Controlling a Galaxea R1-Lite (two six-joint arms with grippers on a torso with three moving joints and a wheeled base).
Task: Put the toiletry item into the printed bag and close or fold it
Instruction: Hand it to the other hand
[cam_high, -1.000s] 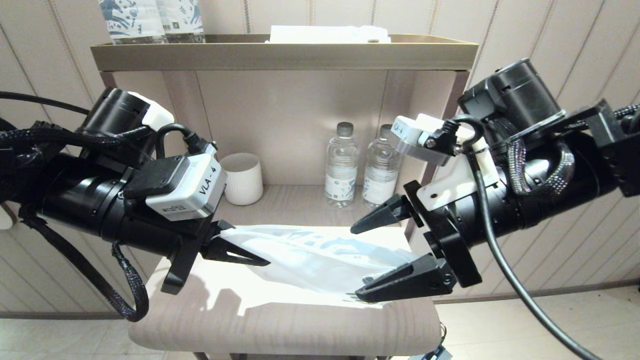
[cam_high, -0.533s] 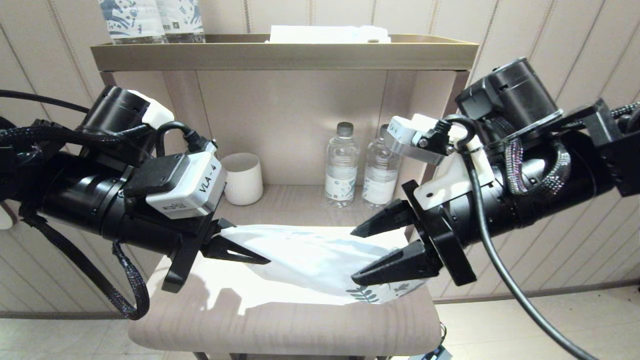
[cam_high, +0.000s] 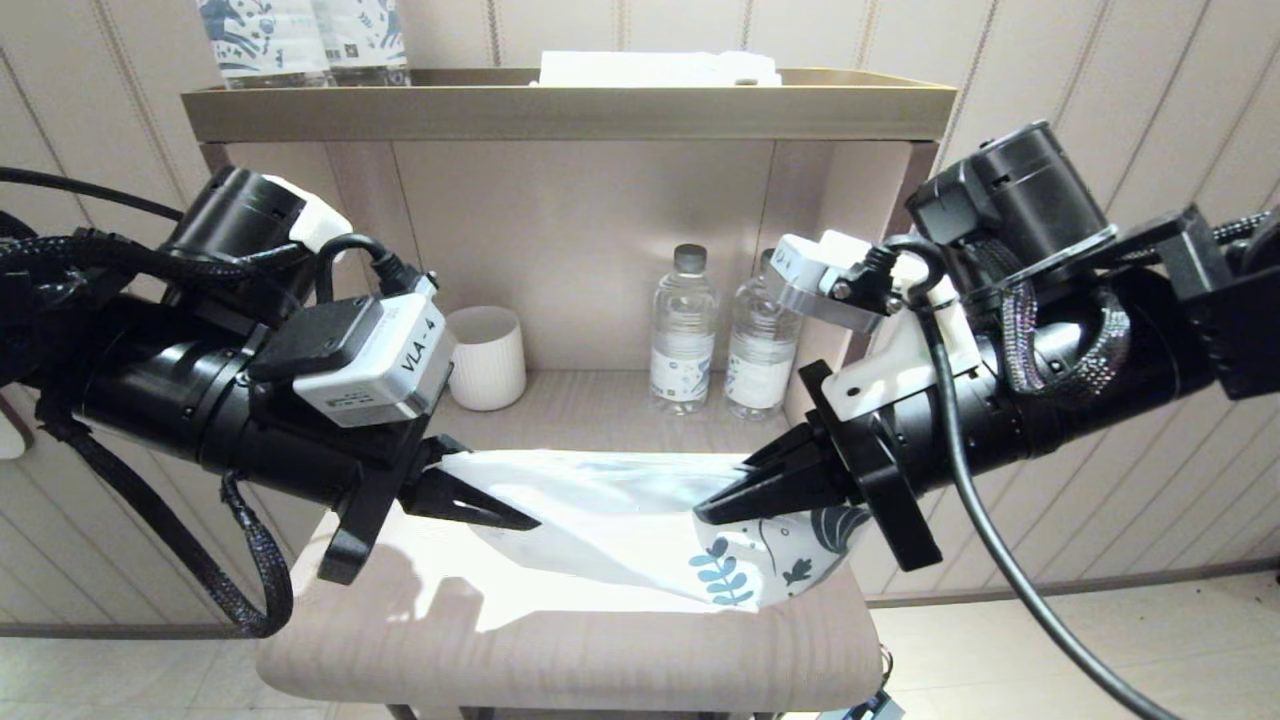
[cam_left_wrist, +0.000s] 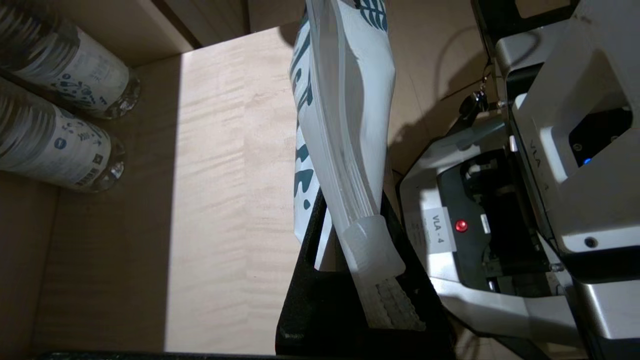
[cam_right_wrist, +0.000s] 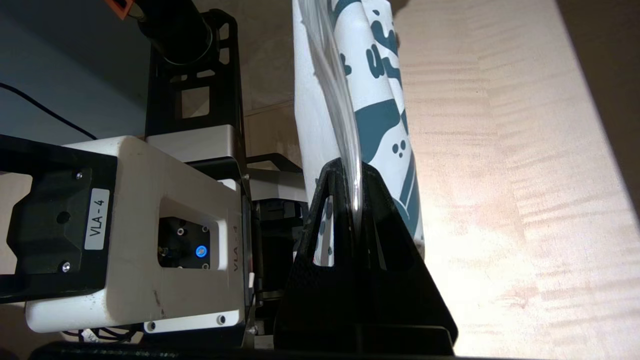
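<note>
Now both tools hold the printed bag (cam_high: 640, 520) stretched between them above the wooden table (cam_high: 560, 650), in front of the shelf unit. The left tool (cam_high: 470, 505) is clamped on the bag's plain left end; its wrist view shows the ribbed edge of the pouch pinched between the fingers. The right tool (cam_high: 745, 495) has its fingers drawn together on the upper edge at the right end, where the teal leaf prints hang down just below it. The bag sags in the middle, its lower edge close to the table; whether it touches I cannot tell.

The toiletry item does not show in any view; it may already lie inside the frosted pouch, but that is hidden. Judging by the two-ended grip, the closing or folding step is in hand. The next move likely calls for the left tool to let go of its end while the right grip stays firm, since thin plastic slips easily.
</note>
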